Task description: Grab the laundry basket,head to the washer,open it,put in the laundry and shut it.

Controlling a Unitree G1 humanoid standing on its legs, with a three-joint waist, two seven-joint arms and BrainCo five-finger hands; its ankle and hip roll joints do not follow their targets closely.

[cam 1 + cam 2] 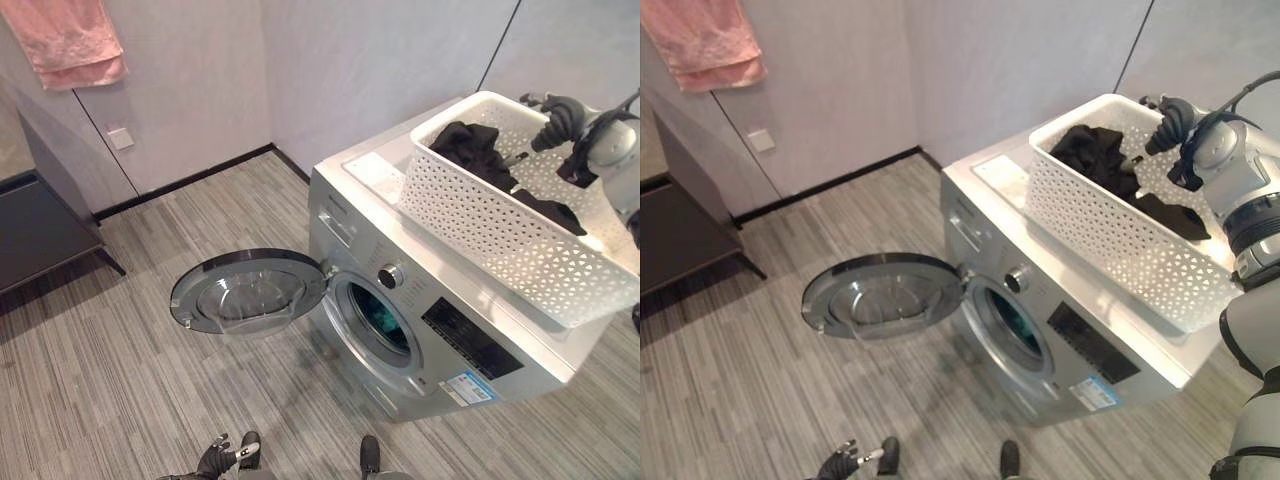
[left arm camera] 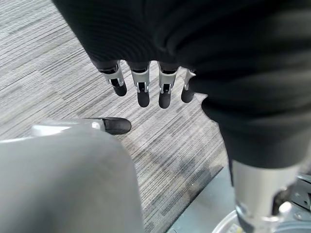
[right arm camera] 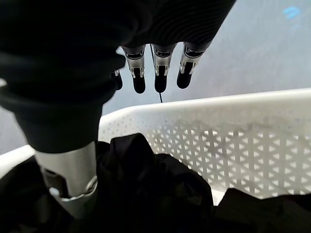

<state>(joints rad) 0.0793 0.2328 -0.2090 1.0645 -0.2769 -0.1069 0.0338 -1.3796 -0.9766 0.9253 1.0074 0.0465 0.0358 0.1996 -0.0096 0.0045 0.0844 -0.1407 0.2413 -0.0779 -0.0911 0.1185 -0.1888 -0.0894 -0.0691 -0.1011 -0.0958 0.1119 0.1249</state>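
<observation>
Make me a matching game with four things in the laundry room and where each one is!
Things:
1. white basket
2. black clothes
3. pink towel
4. washer door

Places or states:
A. swung open above the floor
B. hanging on the wall
C. on top of the washer
D. inside the basket

Pairs: 1-C, 2-D, 3-B, 4-A

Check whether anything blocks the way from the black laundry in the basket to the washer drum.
Nothing visible does. The washer door is swung fully open, leaving the drum opening bare. The black laundry lies in the white basket on top of the washer, with the right hand above it.
</observation>
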